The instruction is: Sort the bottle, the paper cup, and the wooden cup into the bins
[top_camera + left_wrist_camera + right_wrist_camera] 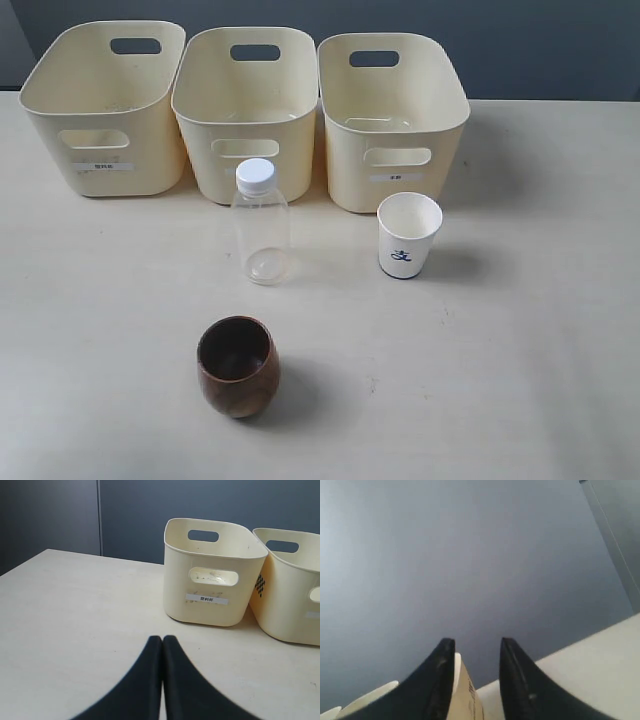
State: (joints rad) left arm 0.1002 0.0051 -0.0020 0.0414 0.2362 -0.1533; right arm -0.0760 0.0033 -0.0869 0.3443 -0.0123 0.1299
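Exterior view: three cream bins [243, 108] in a row at the back of the table [520, 350]. Just before the middle one, the bottle [260, 225], upright, capped, seemingly empty, so probably light and slick; best gripped at mid-body. Near the right bin, the paper cup [408, 235], flimsy, easily crushed. Nearest, well apart, the wooden cup [238, 366], stiff, glossy, likely heavier.

Left wrist view: left gripper [162, 641] pressed together, empty.

Right wrist view: right gripper [476, 647] spread, pinching nothing, tilted toward the wall [470, 555].
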